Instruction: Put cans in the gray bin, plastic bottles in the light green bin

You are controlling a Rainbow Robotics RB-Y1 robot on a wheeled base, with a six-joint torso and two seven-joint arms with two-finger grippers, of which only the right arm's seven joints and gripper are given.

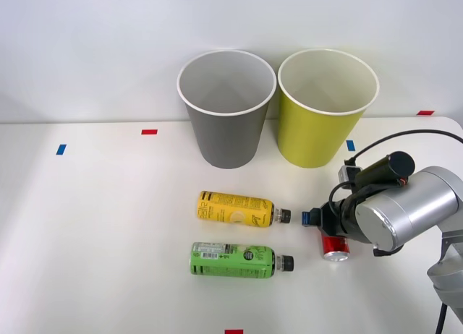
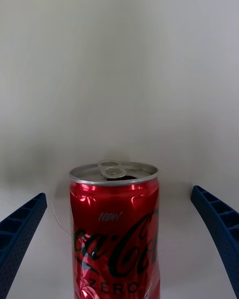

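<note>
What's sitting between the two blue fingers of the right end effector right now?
The red can, on its side, lies between the open fingers in the right wrist view, with a gap on each side.

Layout on your tabletop (image 1: 94,233): two bins at 12 o'clock, gray bin (image 1: 226,128) left, light green bin (image 1: 323,128) touching-close on its right. Two bottles lie on their sides at centre, caps toward 3 o'clock: yellow-label bottle (image 1: 235,208) behind, green bottle (image 1: 233,260) in front. The can (image 1: 336,249) lies on its side at 3 o'clock of the bottles, between the spread fingers (image 2: 20,234) of your right end effector (image 2: 119,244).
</note>
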